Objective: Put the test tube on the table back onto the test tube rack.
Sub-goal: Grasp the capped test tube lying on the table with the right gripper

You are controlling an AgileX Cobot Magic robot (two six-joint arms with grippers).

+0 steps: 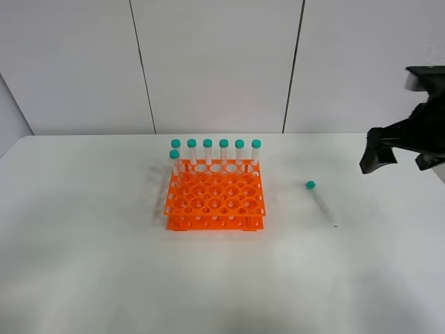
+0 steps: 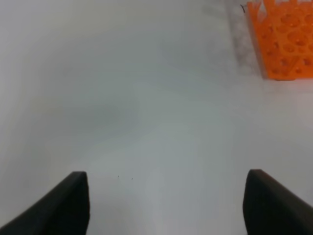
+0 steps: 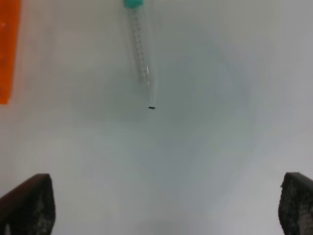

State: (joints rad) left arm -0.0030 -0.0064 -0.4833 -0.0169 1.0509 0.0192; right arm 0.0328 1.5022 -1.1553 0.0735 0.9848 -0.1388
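Observation:
The test tube (image 1: pixel 320 200) lies flat on the white table (image 1: pixel 83 264), right of the orange test tube rack (image 1: pixel 215 198), teal cap toward the back. It also shows in the right wrist view (image 3: pixel 139 46), lying ahead of my right gripper (image 3: pixel 161 208), which is open and empty. In the exterior high view the right gripper (image 1: pixel 400 158) hangs above the table's right edge, well right of the tube. My left gripper (image 2: pixel 166 210) is open and empty over bare table. A corner of the rack (image 2: pixel 283 39) shows far ahead of it.
Several identical teal-capped tubes (image 1: pixel 215 152) stand upright in the rack's back row, one more in front of that row's left end. An edge of the rack (image 3: pixel 9 49) shows in the right wrist view. A small dark speck (image 3: pixel 152 107) lies at the tube's tip.

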